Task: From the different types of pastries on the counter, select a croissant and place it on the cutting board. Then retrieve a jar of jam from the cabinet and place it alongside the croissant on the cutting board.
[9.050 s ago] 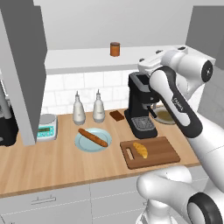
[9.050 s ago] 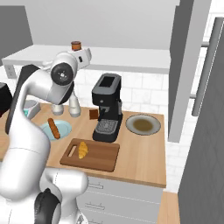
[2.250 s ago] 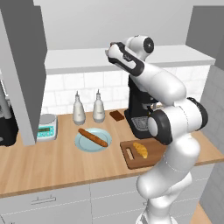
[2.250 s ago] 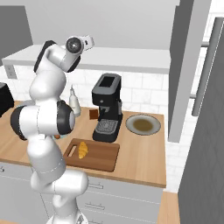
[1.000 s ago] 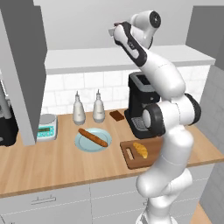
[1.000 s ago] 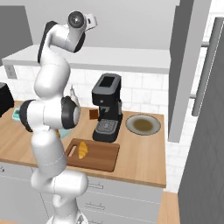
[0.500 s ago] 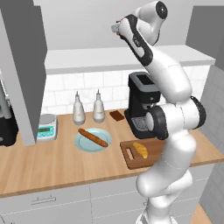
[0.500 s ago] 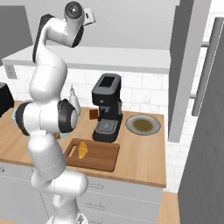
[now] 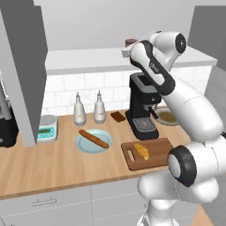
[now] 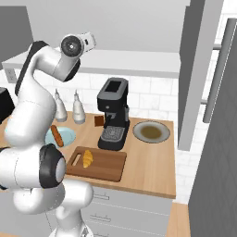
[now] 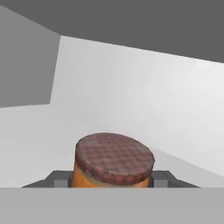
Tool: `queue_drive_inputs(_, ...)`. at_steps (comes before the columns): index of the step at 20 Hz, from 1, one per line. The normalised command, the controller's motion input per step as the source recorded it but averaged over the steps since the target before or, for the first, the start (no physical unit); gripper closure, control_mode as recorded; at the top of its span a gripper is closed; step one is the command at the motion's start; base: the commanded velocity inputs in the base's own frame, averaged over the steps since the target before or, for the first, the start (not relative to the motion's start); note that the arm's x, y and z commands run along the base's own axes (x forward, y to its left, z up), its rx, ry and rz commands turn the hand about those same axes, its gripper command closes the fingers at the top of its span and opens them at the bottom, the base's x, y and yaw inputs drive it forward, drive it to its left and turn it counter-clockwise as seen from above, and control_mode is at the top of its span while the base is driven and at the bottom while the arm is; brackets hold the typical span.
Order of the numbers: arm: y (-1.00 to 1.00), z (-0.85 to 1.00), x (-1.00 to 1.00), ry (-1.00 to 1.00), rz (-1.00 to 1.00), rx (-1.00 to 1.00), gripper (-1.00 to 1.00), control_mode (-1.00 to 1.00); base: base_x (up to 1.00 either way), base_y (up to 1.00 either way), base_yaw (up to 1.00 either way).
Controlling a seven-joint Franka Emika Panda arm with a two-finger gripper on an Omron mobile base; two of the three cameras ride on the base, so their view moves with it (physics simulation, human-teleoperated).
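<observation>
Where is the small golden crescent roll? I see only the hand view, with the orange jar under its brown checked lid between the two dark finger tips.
Observer: The small golden crescent roll lies on the dark brown wooden cutting board, near its slot-handle end.
Operator: Is there space beside it for the jar?
Observer: Yes, the part of the board away from the handle is bare.
Operator: Where in the kitchen is the gripper?
Observer: The gripper, closed on the orange jar, is up at the pale cabinet shelf, well higher than the black coffee machine on the counter.
</observation>
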Motion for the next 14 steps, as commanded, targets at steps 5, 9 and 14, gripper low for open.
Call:
queue_drive_inputs(5,-0.30,-0.03,-1.00,-0.10,-0.01,0.00,1.00,-1.00,0.00,0.00,0.00)
queue_drive_inputs(9,-0.44,0.16,-1.00,0.07,-0.06,0.00,1.00,-1.00,0.00,0.00,0.00)
queue_drive_inputs(14,-0.29,0.13,-1.00,0.26,-0.05,0.00,1.00,-1.00,0.00,0.00,0.00)
